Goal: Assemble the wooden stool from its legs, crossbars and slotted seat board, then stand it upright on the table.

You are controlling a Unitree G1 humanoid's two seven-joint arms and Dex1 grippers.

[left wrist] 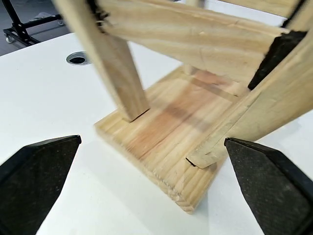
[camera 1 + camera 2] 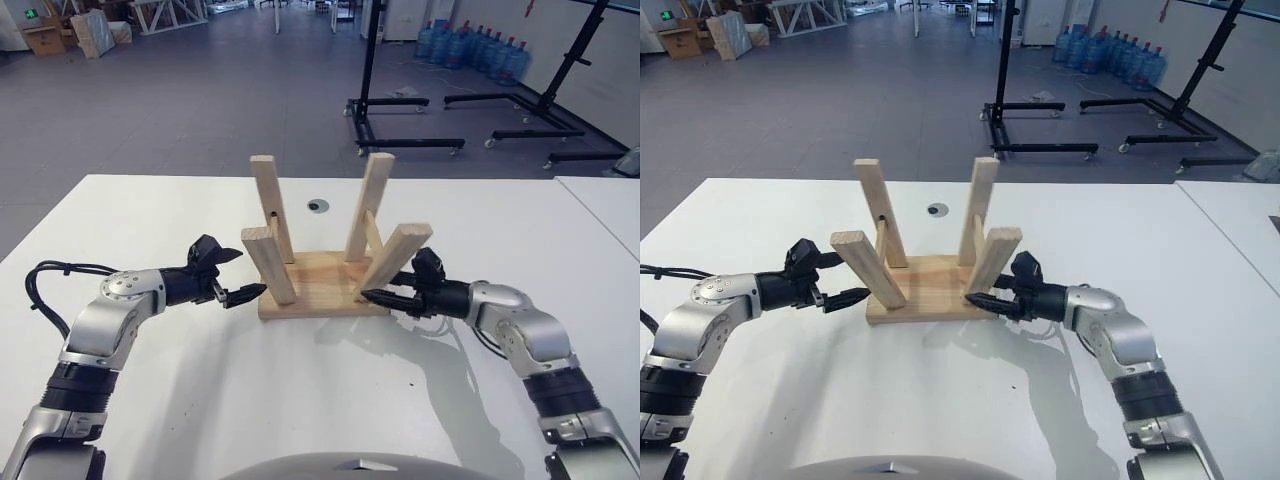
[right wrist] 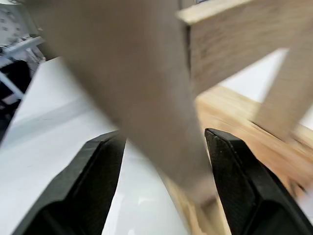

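Head view: the stool [image 2: 318,262] lies upside down on the white table [image 2: 150,220]. Its seat board [image 2: 318,290] is flat on the surface and four legs point up and splay outward. Crossbars can be made out between the legs on each side. The left gripper [image 2: 248,273] sits at the seat's left edge, by the near-left leg [image 2: 270,265]. The right gripper [image 2: 392,277] sits at the near-right leg [image 2: 395,258].

Left wrist view: the left claw is released. Its fingers [image 1: 39,181] are spread wide, with a corner of the board and two leg bases between them, and touch nothing.

Right wrist view: the right claw's fingers [image 3: 93,186] are spread to either side of the near-right leg. It reads as released; contact with the leg cannot be confirmed.

Judgement: assembly looks about done, and turning the stool upright remains. To do it well, both claws should clamp at matching spots low on opposite legs. The lift should be level so no leg works out of its slot. The stool should clear the table before it is rotated, then be set down squarely on all four feet.
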